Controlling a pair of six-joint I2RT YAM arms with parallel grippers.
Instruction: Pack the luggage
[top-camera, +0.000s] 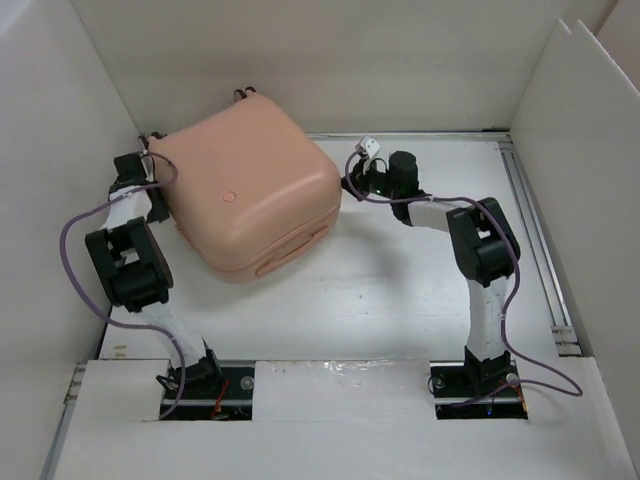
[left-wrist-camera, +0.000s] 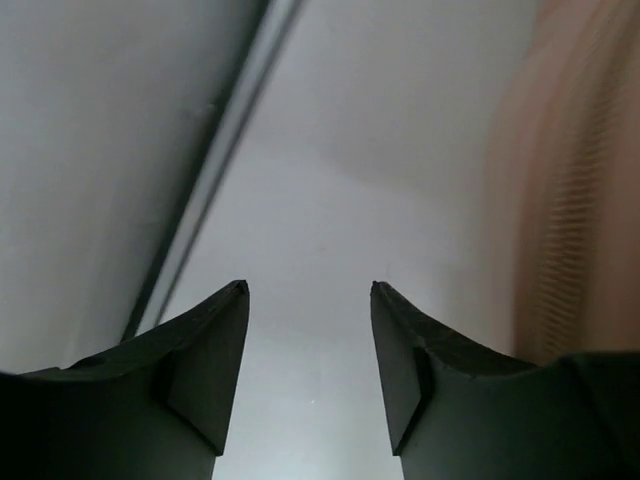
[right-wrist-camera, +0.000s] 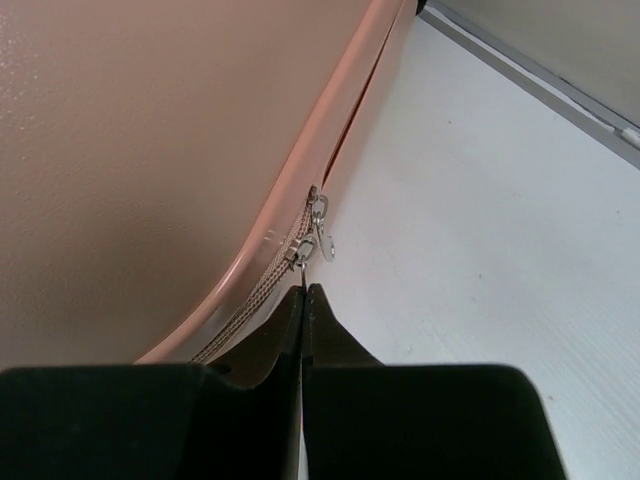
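Note:
The luggage (top-camera: 245, 190) is a salmon-pink hard-shell suitcase lying shut at the back left of the table. My right gripper (top-camera: 348, 186) sits at its right edge. In the right wrist view its fingertips (right-wrist-camera: 303, 289) are shut on a metal zipper pull (right-wrist-camera: 300, 250) on the zipper track of the luggage (right-wrist-camera: 150, 130). A second slider (right-wrist-camera: 318, 208) sits just above it. My left gripper (top-camera: 148, 152) is against the suitcase's left side. In the left wrist view this gripper (left-wrist-camera: 308, 288) is open over bare table, with the luggage (left-wrist-camera: 575, 200) a blur on the right.
White walls enclose the table on the left, back and right. A metal rail (top-camera: 535, 240) runs along the right edge, and another rail (left-wrist-camera: 215, 160) lies beside the left gripper. Purple cables (top-camera: 70, 235) loop off both arms.

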